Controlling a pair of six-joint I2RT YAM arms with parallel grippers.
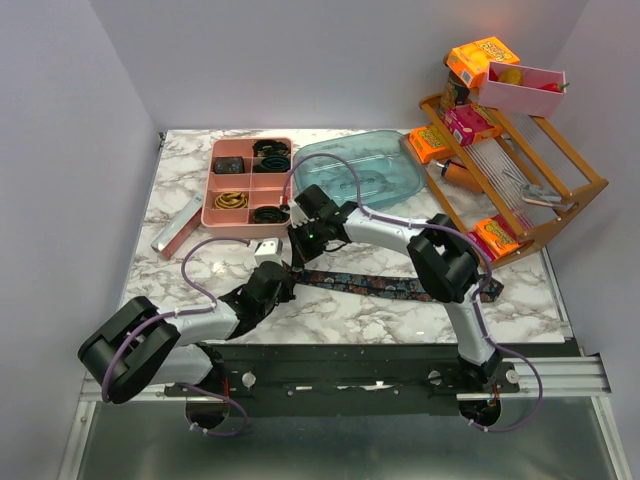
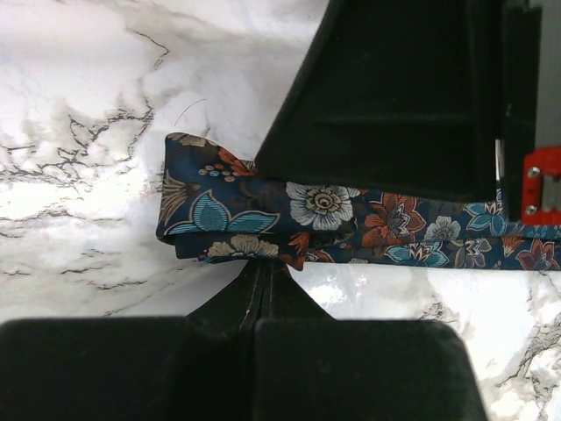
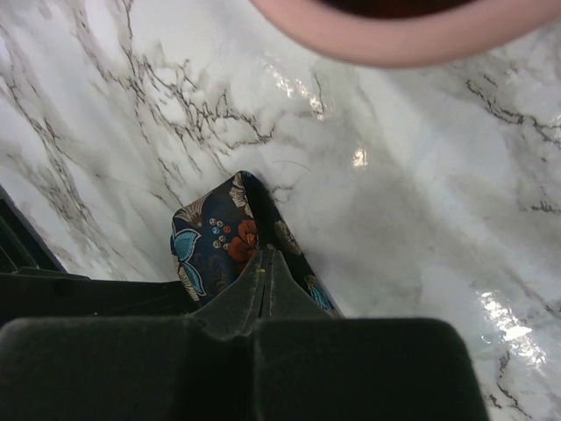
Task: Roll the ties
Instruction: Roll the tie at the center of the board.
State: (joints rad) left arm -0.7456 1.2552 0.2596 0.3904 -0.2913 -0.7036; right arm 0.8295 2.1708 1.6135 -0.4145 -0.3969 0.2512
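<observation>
Nearest the left wrist lens, the left gripper point(image 2: 263, 267) has its jaws fully closed, the tips meeting at the 6 o'clock edge of the folded-over end of the tie point(image 2: 263, 210); whether any cloth is nipped between them I cannot tell. From about 1 o'clock in that view the right gripper point(image 3: 263, 259), jaws likewise closed tight, bears on the same fold. Seen from overhead, the tie lies flat on the marble table point(image 1: 175, 185) in the near middle. Its tail runs toward 3 o'clock beneath the right arm, and the pink tray point(image 1: 207, 190) sits at about 11 o'clock of the fold. Risks as I judge them: with only one loose turn made, a shallow hold could let it spring flat. Uneven pushing would skew the roll into a cone, and the glossy marble may let the fabric slide rather than turn. The grippers, almost touching, could also knock together.
</observation>
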